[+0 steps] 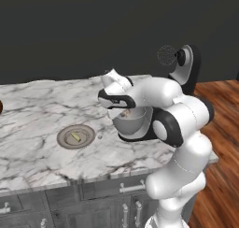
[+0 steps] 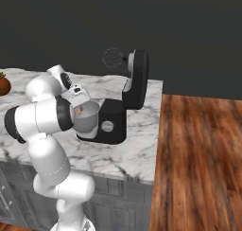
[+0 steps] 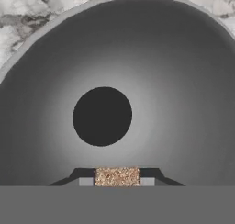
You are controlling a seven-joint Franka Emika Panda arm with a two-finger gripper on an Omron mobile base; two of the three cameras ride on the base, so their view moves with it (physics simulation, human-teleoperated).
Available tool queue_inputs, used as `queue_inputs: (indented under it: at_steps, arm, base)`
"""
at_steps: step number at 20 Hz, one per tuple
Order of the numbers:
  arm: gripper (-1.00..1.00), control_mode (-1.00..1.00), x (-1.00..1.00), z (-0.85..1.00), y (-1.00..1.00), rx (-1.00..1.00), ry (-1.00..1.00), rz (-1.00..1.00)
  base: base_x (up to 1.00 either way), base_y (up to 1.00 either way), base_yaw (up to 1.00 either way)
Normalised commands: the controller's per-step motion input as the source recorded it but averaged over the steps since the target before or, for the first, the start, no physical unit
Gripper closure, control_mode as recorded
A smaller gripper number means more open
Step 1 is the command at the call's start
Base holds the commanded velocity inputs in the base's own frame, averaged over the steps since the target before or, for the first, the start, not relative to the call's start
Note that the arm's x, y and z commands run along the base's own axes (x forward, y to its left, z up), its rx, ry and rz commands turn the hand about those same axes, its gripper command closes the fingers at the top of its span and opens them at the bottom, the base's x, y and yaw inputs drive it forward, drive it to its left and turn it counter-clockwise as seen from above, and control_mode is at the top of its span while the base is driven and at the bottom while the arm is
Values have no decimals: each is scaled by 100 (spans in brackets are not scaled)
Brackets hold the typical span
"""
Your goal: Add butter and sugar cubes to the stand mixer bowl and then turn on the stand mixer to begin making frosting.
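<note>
- The gripper [image 3: 117, 178] hangs over the open mouth of the stand mixer bowl [image 3: 183, 81], pointing straight down into it.
- In the hand view a speckled tan sugar cube [image 3: 117, 176] sits squeezed between the two dark fingertips [image 3: 85, 179], so the jaws stand only narrowly apart, closed on that cube.
- The bowl's grey inside shows a dark round spot at its bottom, and marble shows past its rim.
- The bowl sits on the black base of the stand mixer [image 2: 134, 83], near the right end of the worktop [image 1: 37, 105] and toward its front edge.
- The mixer's head is tilted up and back, with the wire whisk [image 2: 112, 57] raised well above the bowl; a silver knob [image 2: 108, 126] shows on the base.
- In the left base view the arm's white links cross in front of the mixer and cover part of the bowl.
- The butter [image 1: 75, 137], a small yellow stick, lies on a round grey plate [image 1: 65, 139] near the middle of the worktop, well apart from the bowl.
- A brown rounded thing [image 2: 4, 84] with a bit of green stands at the worktop's far left edge, cut off by the frame.
- Grey cabinet fronts with metal handles [image 1: 132, 187] run below the front edge.
</note>
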Motion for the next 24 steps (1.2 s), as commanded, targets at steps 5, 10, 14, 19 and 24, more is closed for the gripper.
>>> queue_inputs:
  at_steps: [5, 10, 14, 19, 24]
  arm:
    - [-100, -100, 0, -43, 21, -1, -22, 0]
    - [-100, -100, 5, -32, 23, 0, -29, 0]
    - [-100, -100, -12, 5, 30, 0, -36, 5]
    - [-100, -100, -37, 43, 46, 0, -19, 14]
    - [-100, -100, -33, 85, 20, 0, -13, 13]
  base:
    - [0, 0, 0]
    - [0, 0, 0]
    - [0, 0, 0]
    - [0, 0, 0]
    - [0, 0, 0]
